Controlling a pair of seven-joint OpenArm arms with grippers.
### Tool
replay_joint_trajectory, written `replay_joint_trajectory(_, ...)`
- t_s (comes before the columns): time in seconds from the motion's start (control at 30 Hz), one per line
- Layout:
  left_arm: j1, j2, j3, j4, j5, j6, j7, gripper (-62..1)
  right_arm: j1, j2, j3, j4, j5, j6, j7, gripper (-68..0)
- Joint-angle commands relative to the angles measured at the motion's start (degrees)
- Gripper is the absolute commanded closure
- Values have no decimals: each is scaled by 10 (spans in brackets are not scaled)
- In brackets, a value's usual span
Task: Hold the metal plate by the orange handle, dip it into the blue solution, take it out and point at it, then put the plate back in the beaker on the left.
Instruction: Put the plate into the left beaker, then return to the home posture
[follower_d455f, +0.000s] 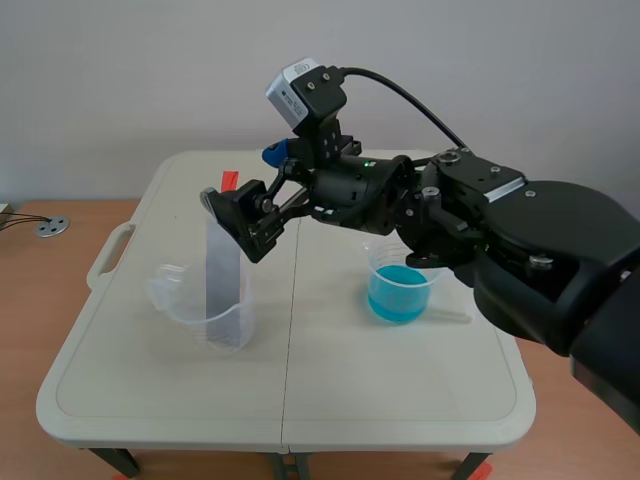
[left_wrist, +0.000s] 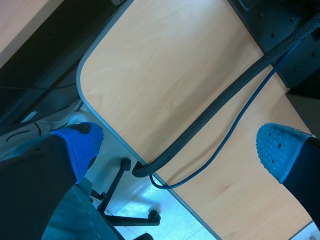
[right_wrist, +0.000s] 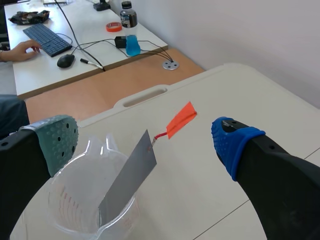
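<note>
The grey metal plate (follower_d455f: 222, 280) stands tilted in the clear beaker (follower_d455f: 200, 310) on the table's left. Its orange handle (follower_d455f: 229, 180) sticks out past the top edge. My right gripper (follower_d455f: 245, 225) comes across from the right and hovers open at the plate's upper end. In the right wrist view the plate (right_wrist: 129, 175) leans in the beaker (right_wrist: 75, 200), and the orange handle (right_wrist: 180, 120) lies ahead between the spread fingers of the gripper (right_wrist: 147, 140), untouched. The beaker of blue solution (follower_d455f: 400, 290) stands right of centre. My left gripper (left_wrist: 180, 145) is open, away from the table.
The white folding table (follower_d455f: 300, 400) has a seam down its middle. Beyond it, the right wrist view shows a desk with a keyboard (right_wrist: 47, 37), a person's hand (right_wrist: 20, 48) and a bottle (right_wrist: 131, 35). A wooden desk (left_wrist: 165, 75) and cables (left_wrist: 220, 105) fill the left wrist view.
</note>
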Motion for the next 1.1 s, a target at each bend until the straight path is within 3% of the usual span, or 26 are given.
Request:
replay_joint_trajectory(0.0,6,0,-3,5,-3,-3,-6,-623,16,0,17,18,9,0,7,-611)
replay_joint_trajectory(0.07,6,0,-3,5,-3,-3,-6,-623,15,4,26,30,11,1,7,-662)
replay_joint_trajectory(0.27,12,-1,-16,5,-11,-1,1,-623,-9,39,59,89,21,2,-6,-663)
replay_joint_trajectory(0.47,64,-7,-119,38,-78,28,-21,-623,-86,90,117,175,21,2,-9,-663)
replay_joint_trajectory(0.63,128,-7,-237,105,-118,40,-65,-623,-163,123,178,245,21,6,-38,-663)
replay_joint_trajectory(0.87,179,-7,-356,231,-221,43,-122,-623,-263,151,261,309,21,31,-54,-663)
replay_joint_trajectory(1.07,175,-7,-370,348,-227,42,-123,-623,-334,167,324,341,21,48,-54,-663)
